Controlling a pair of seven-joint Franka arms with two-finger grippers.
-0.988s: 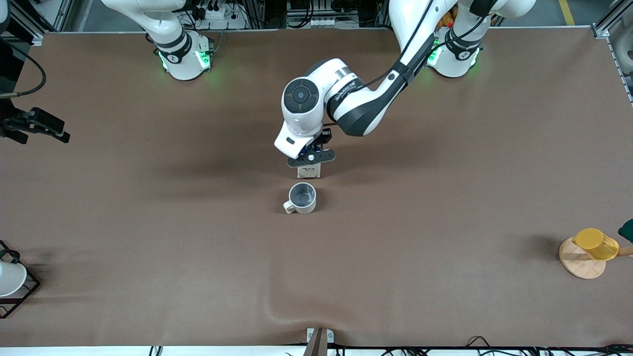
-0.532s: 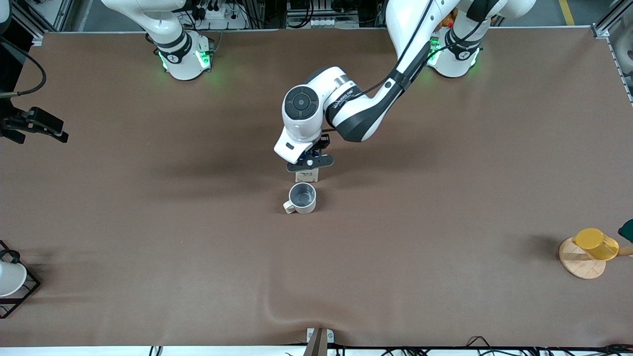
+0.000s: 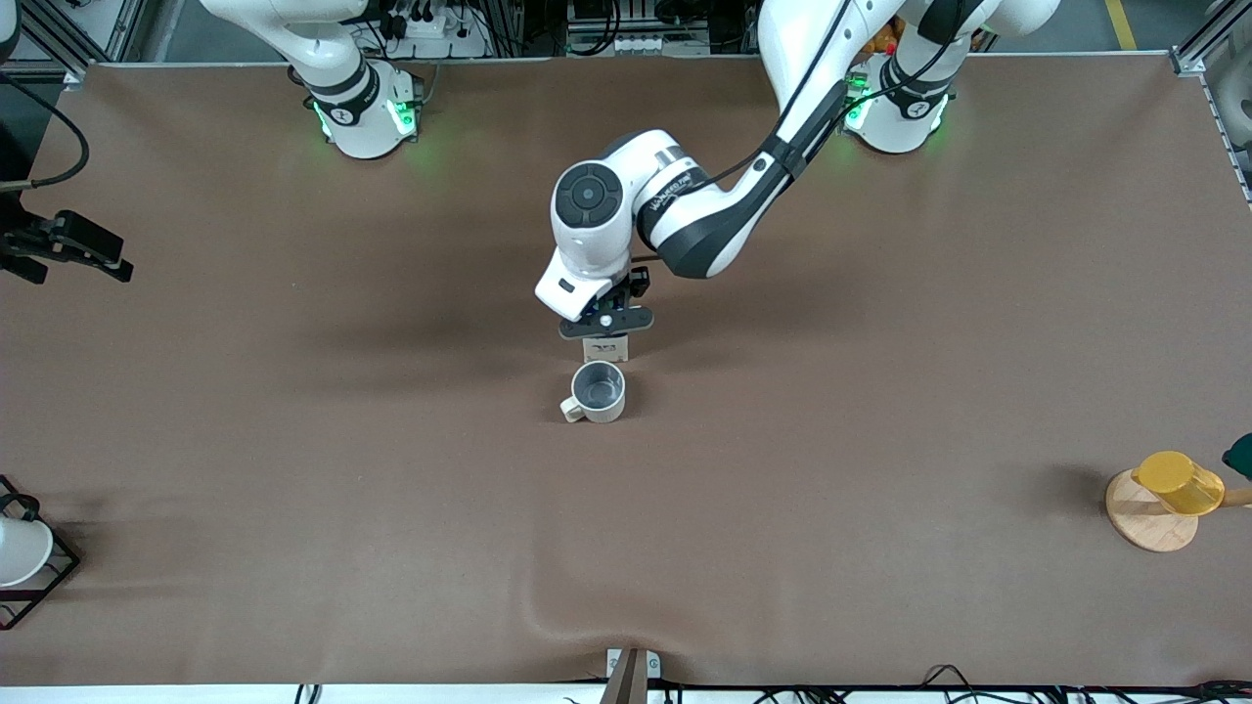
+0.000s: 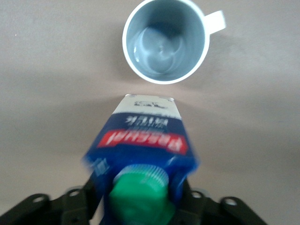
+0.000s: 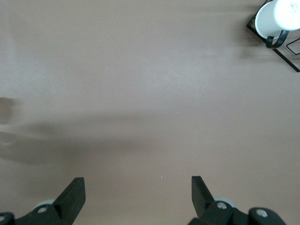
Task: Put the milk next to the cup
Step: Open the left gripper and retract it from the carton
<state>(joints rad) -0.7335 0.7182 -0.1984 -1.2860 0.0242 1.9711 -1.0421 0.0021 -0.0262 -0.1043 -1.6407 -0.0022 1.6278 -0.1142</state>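
The milk (image 3: 605,349), a blue and white carton with a green cap and red band, is upright in my left gripper (image 3: 605,325), which is opening to release it. It is at the spot right beside the cup (image 3: 597,391), on the side toward the arms' bases. I cannot tell whether it touches the table. The cup is beige with a grey inside and stands upright and empty. The left wrist view shows the milk (image 4: 140,140) close to the cup (image 4: 165,40) with a small gap, my left gripper (image 4: 140,208) around its top. My right gripper (image 3: 83,249) waits, open and empty (image 5: 138,194), at the right arm's end.
A yellow cup (image 3: 1177,482) lies on a wooden disc (image 3: 1144,528) at the left arm's end. A white cup in a black wire rack (image 3: 20,552) stands at the right arm's end near the front edge, and also shows in the right wrist view (image 5: 281,14). The brown table cover (image 3: 548,606) has a ripple.
My left gripper has carried the milk a little toward the cup. The gap to the cup is smaller. The right arm has barely moved.
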